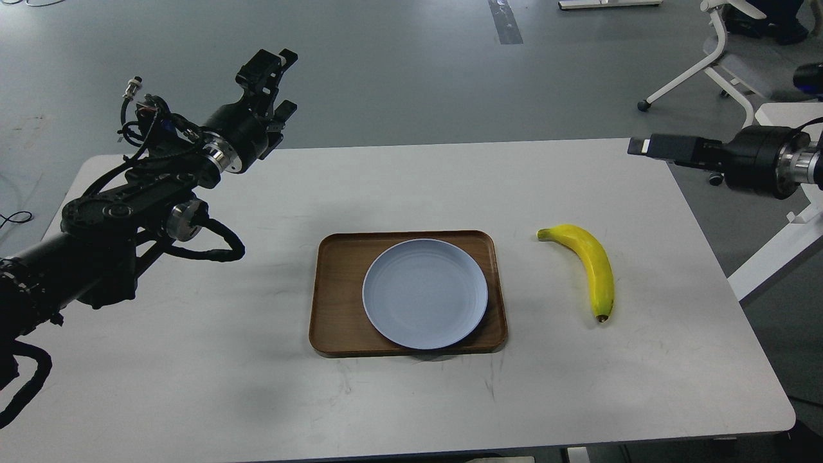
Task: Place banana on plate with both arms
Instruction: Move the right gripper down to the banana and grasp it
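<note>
left gripper (281, 83) parted, empty; right gripper (643, 146) unclear

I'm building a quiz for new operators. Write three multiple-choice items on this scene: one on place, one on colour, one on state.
1. Where does the banana lie?
A. On the plate
B. On the white table, beside the tray
C. On the floor

2. What colour is the plate?
A. Pale blue-grey
B. Red
C. Black

3. What is the left gripper holding?
A. The banana
B. The plate
C. Nothing

Answers:
1. B: the banana rests on the table, clear of the wooden tray on the right arm's side.
2. A: the plate in the tray is pale blue-grey.
3. C: its fingers are spread in the air, far from everything. The right gripper also hangs clear.
</note>
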`<state>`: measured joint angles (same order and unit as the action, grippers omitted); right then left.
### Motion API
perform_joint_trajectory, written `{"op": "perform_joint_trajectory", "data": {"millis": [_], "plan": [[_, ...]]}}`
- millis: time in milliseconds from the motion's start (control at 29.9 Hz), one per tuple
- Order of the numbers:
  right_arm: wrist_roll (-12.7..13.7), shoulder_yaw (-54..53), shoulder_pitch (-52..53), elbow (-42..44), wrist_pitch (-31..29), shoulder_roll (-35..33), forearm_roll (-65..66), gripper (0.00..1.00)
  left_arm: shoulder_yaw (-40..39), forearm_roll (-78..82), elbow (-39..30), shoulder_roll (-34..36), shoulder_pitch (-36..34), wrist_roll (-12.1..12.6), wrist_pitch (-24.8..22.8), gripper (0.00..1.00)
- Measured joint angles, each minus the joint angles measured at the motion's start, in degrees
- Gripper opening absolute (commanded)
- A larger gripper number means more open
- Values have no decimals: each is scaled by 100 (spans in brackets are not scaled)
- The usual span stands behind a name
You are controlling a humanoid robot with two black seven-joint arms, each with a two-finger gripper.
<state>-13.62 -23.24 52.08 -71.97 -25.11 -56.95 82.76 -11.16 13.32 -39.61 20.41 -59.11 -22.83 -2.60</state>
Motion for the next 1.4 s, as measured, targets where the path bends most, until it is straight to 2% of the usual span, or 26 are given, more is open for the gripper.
{"op": "perform_joint_trajectory", "data": {"millis": [67,134,234,401,602,736,803,836,1003,1070,1137,1204,1405], "plan": [[-13,416,-9,-86,357,76,697,72,-252,-168,0,24,47,271,-20,98],[-18,870,-34,28,771,298,1063,71,-406,-228,-2,31,102,379,-33,98],[-18,1247,-144,328,1257,562,1168,71,-472,-244,-2,61,145,386,-38,98],[-24,1340,-566,844,1747,1032,1169,72,-479,-241,-6,143,159,311,-44,98],[-20,1317,-927,993,1958,1311,1079,72,-462,-218,-20,161,172,290,-42,98],[-18,1306,-1036,1011,2035,1375,808,71,-447,-186,-21,178,195,189,-40,98],[-18,1326,-1059,1031,2064,1414,742,63,-435,-171,-20,187,198,126,-44,98],[-18,1349,-1063,1055,2071,1445,730,52,-428,-167,-21,189,202,111,-59,98],[-18,1427,-1076,1144,2072,1516,736,40,-414,-156,-21,187,205,88,-145,98],[-12,1461,-1076,1150,2072,1520,745,29,-411,-153,-21,178,204,88,-152,98],[7,1546,-1071,1165,2067,1536,767,10,-405,-147,-17,174,204,86,-153,98],[11,1620,-1028,1201,2066,1544,855,0,-399,-145,-7,172,205,86,-154,98],[-37,1643,-761,1249,2140,1588,966,0,-395,-133,5,164,237,84,-147,98]]}}
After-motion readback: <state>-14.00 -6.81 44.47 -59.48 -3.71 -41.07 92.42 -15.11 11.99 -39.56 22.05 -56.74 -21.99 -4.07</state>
